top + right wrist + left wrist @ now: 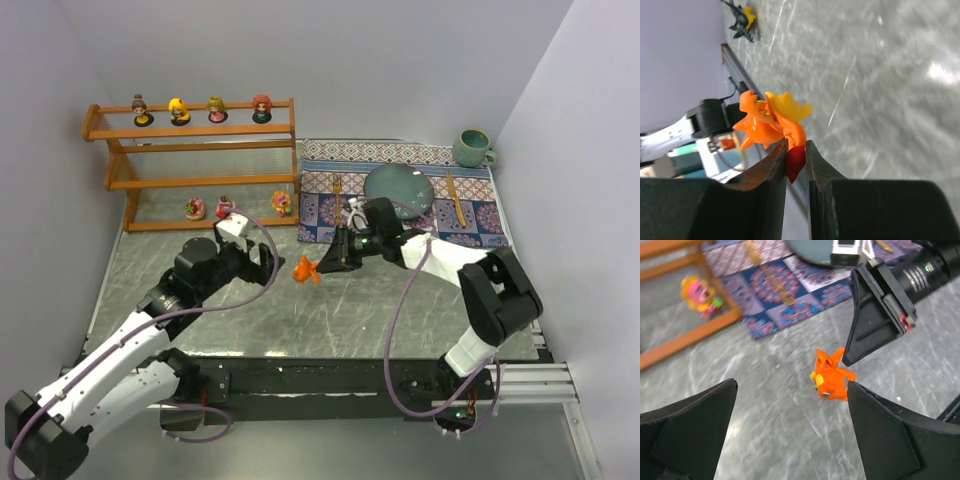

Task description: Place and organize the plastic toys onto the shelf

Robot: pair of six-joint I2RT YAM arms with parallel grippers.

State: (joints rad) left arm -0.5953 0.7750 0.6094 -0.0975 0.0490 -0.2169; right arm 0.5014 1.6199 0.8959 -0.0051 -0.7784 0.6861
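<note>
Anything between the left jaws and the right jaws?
Only the orange toy, pinched in the right jaws above bare tabletop. The top view shows it best.

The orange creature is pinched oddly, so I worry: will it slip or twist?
Probably stiff: the orange creature looks undeformed in the right claw. It may pivot, since only its thin red tip is pinched.

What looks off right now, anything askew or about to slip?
The orange toy is the odd one: the right gripper pinches only its thin red tail tip, so nearly the whole body sticks out past the fingertips, tilted sideways. That hold looks shaky. The left gripper stands open beside it.
</note>
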